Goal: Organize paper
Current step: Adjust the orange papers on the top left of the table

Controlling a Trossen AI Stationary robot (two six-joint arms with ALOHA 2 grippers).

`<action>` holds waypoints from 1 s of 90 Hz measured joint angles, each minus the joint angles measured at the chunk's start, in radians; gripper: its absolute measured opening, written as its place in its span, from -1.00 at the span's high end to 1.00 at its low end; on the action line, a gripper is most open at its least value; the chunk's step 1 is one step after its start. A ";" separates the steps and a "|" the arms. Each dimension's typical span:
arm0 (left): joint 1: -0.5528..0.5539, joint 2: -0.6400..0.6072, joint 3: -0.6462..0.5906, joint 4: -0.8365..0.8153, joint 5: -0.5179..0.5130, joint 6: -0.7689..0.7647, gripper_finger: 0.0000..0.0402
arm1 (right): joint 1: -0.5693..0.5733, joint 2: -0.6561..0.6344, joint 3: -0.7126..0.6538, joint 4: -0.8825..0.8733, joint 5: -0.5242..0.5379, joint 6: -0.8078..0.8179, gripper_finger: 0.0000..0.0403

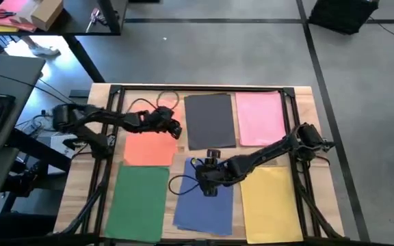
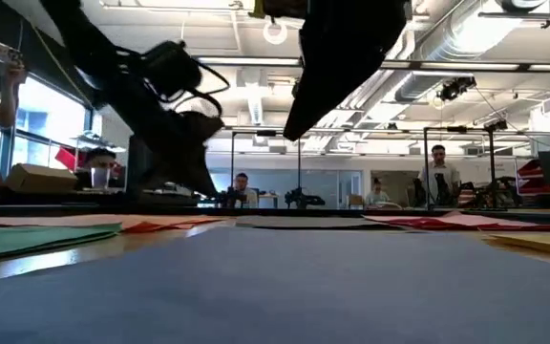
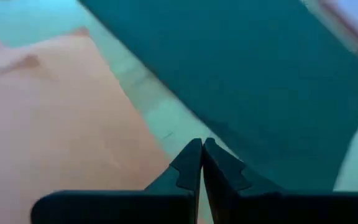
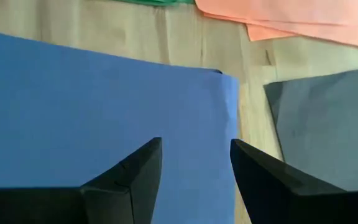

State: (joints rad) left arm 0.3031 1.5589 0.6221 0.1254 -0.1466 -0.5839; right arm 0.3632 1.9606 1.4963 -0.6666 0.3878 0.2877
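- Nearest to you, three sheets line the table's front edge: green sheet, blue sheet, yellow sheet.
- Your right gripper hangs over the blue sheet's far end, fingers apart with nothing between them.
- Behind lie the orange sheet, dark grey sheet and pink sheet.
- Your left gripper, fingers pressed together, sits at the gap between orange and grey.
- A black frame rims the table; cables loop across the orange sheet.
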 joint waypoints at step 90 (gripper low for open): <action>0.083 0.030 0.110 -0.117 -0.038 0.152 1.00 | 0.005 0.000 0.000 -0.001 -0.024 0.071 0.13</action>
State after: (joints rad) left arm 0.3862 1.5890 0.7319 0.0080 -0.1842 -0.4314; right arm 0.3683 1.9606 1.4963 -0.6678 0.3634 0.3588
